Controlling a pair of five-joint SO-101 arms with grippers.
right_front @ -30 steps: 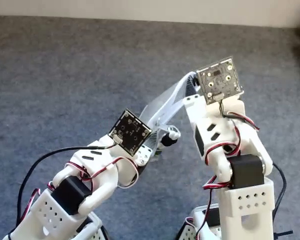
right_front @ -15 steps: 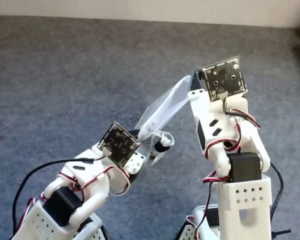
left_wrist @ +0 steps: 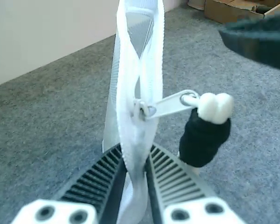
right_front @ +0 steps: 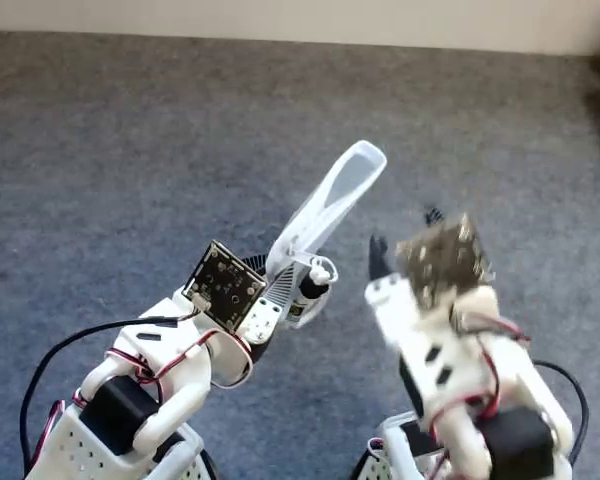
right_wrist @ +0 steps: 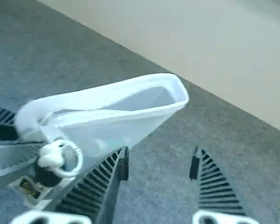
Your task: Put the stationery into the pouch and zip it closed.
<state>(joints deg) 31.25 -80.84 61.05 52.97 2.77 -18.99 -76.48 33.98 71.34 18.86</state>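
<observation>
Left gripper point(left_wrist: 135, 153) clamping pouch point(left_wrist: 127, 70); right gripper point(right_wrist: 159, 157) empty.
My left jaws are squeezing its end, pouch jutting beyond them; my right jaws are gaping wide, pouch just ahead, untouched.

White arms point(right_front: 170, 385), black ribbed left pincer point(left_wrist: 135, 150), seemingly red-and-black cables point(right_front: 110, 324).

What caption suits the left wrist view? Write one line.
Left gripper clamped on the clear pouch, its zipper pull sticking out to one side.
</observation>
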